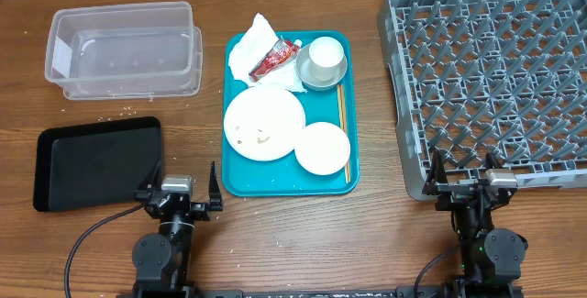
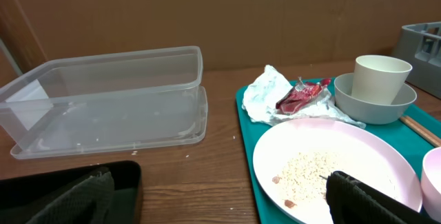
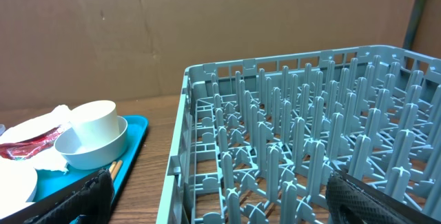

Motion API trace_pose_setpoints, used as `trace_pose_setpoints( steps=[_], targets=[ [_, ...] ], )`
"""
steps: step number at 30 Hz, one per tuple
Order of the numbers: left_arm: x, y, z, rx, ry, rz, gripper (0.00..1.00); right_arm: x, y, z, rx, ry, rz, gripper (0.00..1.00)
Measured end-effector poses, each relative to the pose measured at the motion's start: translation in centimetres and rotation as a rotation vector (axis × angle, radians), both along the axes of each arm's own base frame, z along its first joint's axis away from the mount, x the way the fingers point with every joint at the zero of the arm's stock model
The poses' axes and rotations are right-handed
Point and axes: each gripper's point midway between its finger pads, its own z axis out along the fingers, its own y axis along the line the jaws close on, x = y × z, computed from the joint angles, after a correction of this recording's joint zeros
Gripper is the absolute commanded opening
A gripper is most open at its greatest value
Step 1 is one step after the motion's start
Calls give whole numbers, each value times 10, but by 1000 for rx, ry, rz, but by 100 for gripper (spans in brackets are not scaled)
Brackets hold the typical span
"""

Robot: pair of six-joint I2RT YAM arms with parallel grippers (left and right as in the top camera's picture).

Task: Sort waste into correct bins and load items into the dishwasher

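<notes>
Teal tray, overhead: centre; plate at its 8 o'clock, bowl at 5, cup inside second bowl at 1, napkin and sauce packet at 11, chopsticks along 3.
Bins, overhead: clear tub at 10 o'clock; black tray at 8.
Rack, overhead: dish rack at 2 o'clock.
Grippers, overhead: left gripper at 7 o'clock, right gripper at 5; both spread fully, holding nothing.
Left wrist: rice grains on plate.
Right wrist: dish rack from 12 to 3.

We take this for a robot lab set-up, not a real kitchen. Plain cardboard walls off the back of a wooden surface. A left arm and a right arm sit fixed at its near edge with a cable trailing, and a rack, tub and tray are laid out cafeteria-style.
</notes>
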Motion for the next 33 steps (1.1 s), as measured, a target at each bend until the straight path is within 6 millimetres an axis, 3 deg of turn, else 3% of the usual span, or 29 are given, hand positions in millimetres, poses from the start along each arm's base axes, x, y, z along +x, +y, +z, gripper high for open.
trace_pose_setpoints(
  steps=[4,6,12,17,19,22,25,29,33],
  targets=[
    [0,0,2,0,-9,-1,100,0,0,0,0,0,0,100],
    [1,-4,16,-9,-64,-24,100,0,0,0,-1,0,0,100],
    [-16,-43,88,-68,-355,-266,100,0,0,0,-1,0,0,100],
    [-45,-55,144,-41,-610,-351,100,0,0,0,0,-1,0,100],
    [-54,-54,159,-30,-682,-348,100,0,0,0,0,-1,0,100],
    [-54,-51,164,-22,-689,-328,100,0,0,0,0,0,0,100],
    [-47,-49,174,3,-641,-308,100,0,0,0,0,-1,0,100],
    [-21,-48,201,7,-467,-292,100,0,0,0,0,1,0,100],
    [33,-58,216,6,-134,-340,100,0,0,0,0,0,0,100]
  ],
)
